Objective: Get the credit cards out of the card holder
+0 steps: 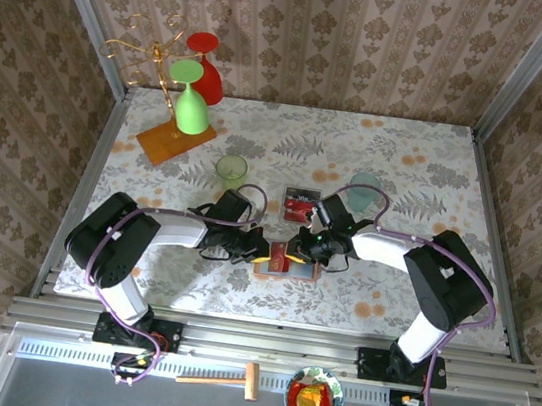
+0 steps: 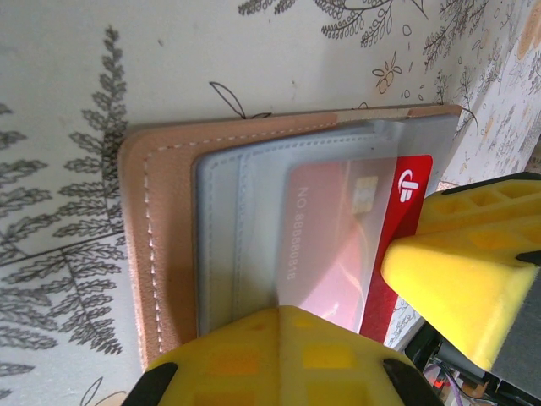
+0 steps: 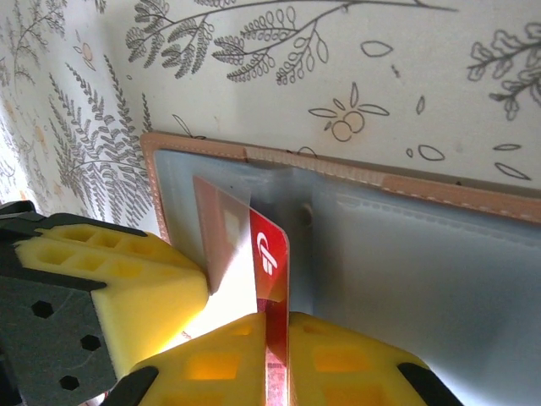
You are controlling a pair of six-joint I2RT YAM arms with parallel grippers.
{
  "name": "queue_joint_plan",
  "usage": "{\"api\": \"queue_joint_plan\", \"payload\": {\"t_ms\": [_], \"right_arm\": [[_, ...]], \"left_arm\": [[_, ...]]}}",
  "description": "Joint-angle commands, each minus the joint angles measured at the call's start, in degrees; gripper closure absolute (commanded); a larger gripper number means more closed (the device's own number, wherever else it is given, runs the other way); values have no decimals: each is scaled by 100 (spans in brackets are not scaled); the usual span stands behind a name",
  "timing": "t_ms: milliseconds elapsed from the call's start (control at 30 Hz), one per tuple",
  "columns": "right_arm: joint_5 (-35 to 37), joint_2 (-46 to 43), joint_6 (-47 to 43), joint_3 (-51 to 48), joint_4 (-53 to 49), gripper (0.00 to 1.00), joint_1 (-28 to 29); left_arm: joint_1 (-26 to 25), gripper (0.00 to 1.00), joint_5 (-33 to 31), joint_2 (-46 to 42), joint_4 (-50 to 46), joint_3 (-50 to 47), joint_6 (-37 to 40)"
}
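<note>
R gripper [image 3: 272,330]: closing on red credit card [image 3: 269,254], half out of pocket [image 3: 389,279].
L gripper [image 2: 283,338]: closed, tip on card holder [image 2: 169,254], flat on surface [image 2: 68,85].
Risk: thin-edge grip may slip; holder may lift w/ card.

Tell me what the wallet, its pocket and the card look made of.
The wallet looks like tan leather or imitation, matte, with a stitched seam along its edge. The pocket is thin frosted plastic film, slightly glossy; printing reads through it. The card seems stiff glossy red plastic with a white logo.
</note>
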Motion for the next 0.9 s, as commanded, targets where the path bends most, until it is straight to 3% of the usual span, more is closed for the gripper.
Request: {"api": "queue_joint_plan", "payload": {"t_ms": [0,867], "right_arm": [[55,-143,-58,-161,-54,86,-57],[82,-1069,-541,-268,-837,91,-568]], "left_arm": [[20,94,-21,100,-144,-130,45],[17,94,-74,68,-379,129,71]]}}
